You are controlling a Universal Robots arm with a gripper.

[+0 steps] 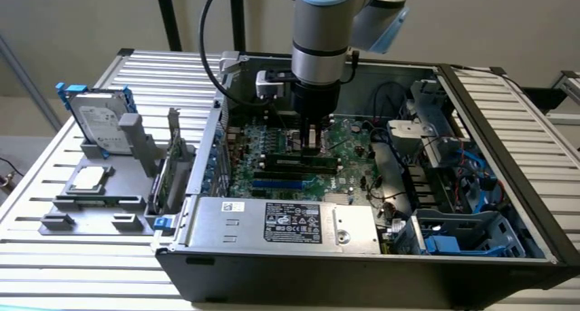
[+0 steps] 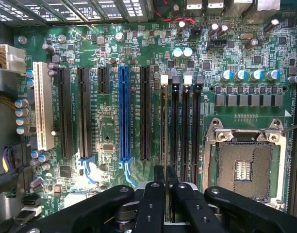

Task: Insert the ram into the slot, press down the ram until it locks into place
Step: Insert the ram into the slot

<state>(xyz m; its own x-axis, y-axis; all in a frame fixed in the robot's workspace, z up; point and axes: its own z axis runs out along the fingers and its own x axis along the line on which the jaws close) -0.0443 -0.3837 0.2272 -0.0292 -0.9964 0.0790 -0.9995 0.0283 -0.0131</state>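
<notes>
Jaws nearly closed: the gripper [image 1: 313, 142] has its two black fingers [image 2: 159, 177] pinched on the thin top edge of the ram [image 1: 292, 163], leaving a narrow gap between them that the stick fills.

At the centre of the exterior view, the arm reaches straight down into the open computer case [image 1: 507, 141], and the ram stands on edge under the fingertips, running across the green motherboard [image 1: 349, 138] towards the exterior view's right. It sits in line with the bank of black memory sockets. Whether it is fully seated cannot be told.

From the wrist view, the gripper [image 2: 165, 187] is centred over the slot [image 2: 164, 121], the outermost of four parallel black ones and the one nearest the expansion sockets. That slot's pale end clip [image 2: 164, 80] shows at its far end. The blue slot [image 2: 123, 114] lies well apart from it, and the processor socket [image 2: 243, 170] is on the other side of the memory bank.

In the lower middle of the exterior view, a labelled power supply [image 1: 290, 223] sits in front of the board.
</notes>
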